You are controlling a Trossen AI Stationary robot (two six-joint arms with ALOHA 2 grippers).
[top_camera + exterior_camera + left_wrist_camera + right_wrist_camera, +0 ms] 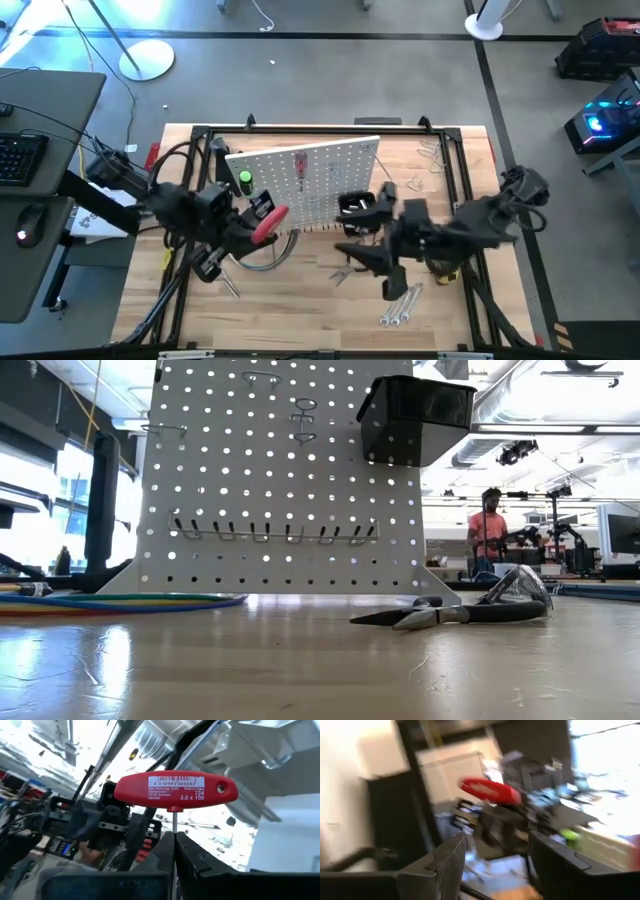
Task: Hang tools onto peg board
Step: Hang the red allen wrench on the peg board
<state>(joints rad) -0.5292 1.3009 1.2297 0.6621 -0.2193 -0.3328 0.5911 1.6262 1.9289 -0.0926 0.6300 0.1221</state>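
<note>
The white peg board (305,175) stands at the table's far middle. A black bin (415,420) and a red-handled screwdriver (300,165) hang on it. My left gripper (250,228) is raised in front of the board's left part, shut on a red T-handle key (175,792). My right gripper (495,870) hovers open in front of the board's right part, with nothing between its fingers, and faces the red handle (490,790). Black-handled pliers (460,610) lie flat on the table below it. Silver wrenches (400,305) lie nearer the front edge. My left gripper pinches the key's thin metal shaft (175,822) between its two fingers, just below the red handle. The fingers lie along the shaft and slant upward. The handle sits crosswise beyond the fingertips, and the tool is lifted clear of the table.
A curved bundle of coloured cables (110,602) lies on the table left of the board. A black metal frame (200,135) runs round the table. Wire hooks (430,155) lie at the far right. Bare wood shows toward the near edge (300,320).
</note>
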